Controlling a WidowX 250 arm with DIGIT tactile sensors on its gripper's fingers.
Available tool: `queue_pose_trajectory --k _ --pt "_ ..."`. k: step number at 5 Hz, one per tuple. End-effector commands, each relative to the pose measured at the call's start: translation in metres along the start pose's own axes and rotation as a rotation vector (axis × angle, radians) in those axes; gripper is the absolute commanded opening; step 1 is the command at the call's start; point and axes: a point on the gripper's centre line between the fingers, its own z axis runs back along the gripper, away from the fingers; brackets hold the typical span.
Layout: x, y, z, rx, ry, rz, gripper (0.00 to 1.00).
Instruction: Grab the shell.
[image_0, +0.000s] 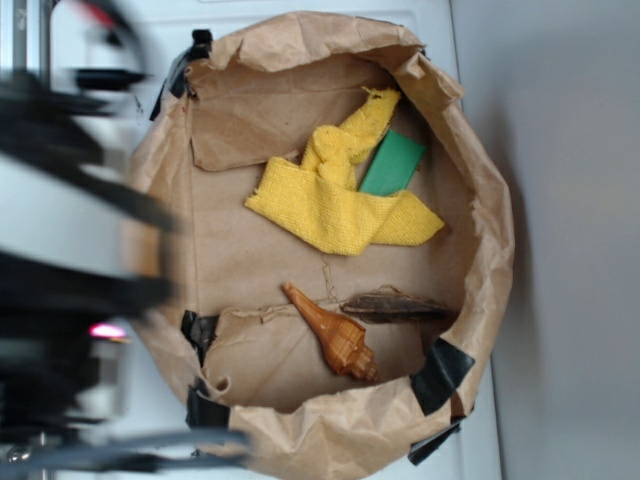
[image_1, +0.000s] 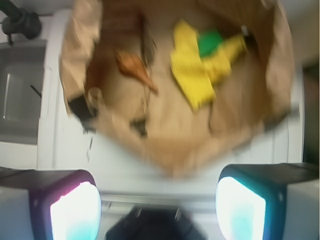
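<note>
A crumpled brown paper bag (image_0: 480, 200), cut down into a shallow tray and patched with black tape, lies on the white table (image_0: 480, 440). Inside the bag, toward its upper half in the exterior view, is a yellow cloth (image_0: 335, 195) with a green block (image_0: 393, 163) partly tucked beneath it. Toward the bag's lower edge rests a dark brown bark-like piece (image_0: 395, 307), and just beside that, touching or nearly so, lies the shell (image_0: 335, 335), flat on the paper with its point aimed toward the bag's left wall.

The tool (image_1: 157, 200) hangs outside the bag's near rim, well apart from the shell, its fingers spread wide and empty.

The shell looks light, rigid and glossy, so probably slippery; the thin tip seems fragile. The ribbed bulbous body should give the surest hold, pinched across its width, clear of the bark.
</note>
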Motion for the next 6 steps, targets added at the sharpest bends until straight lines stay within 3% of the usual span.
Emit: queue_pose_trajectory --k 1,2,3,4,6 --pt "0.061 0.015 -0.035 0.027 -0.039 -0.286 1.00" --pt "0.054 0.033 -0.064 -0.007 -0.076 -0.378 1.00" --pt "0.045 0.031 -0.080 0.002 -0.100 -0.439 1.00" --pt "0.049 0.015 -0.101 0.031 -0.117 -0.541 1.00" --pt "0.077 -0.021 -0.119 -0.024 -0.143 -0.651 1.00"
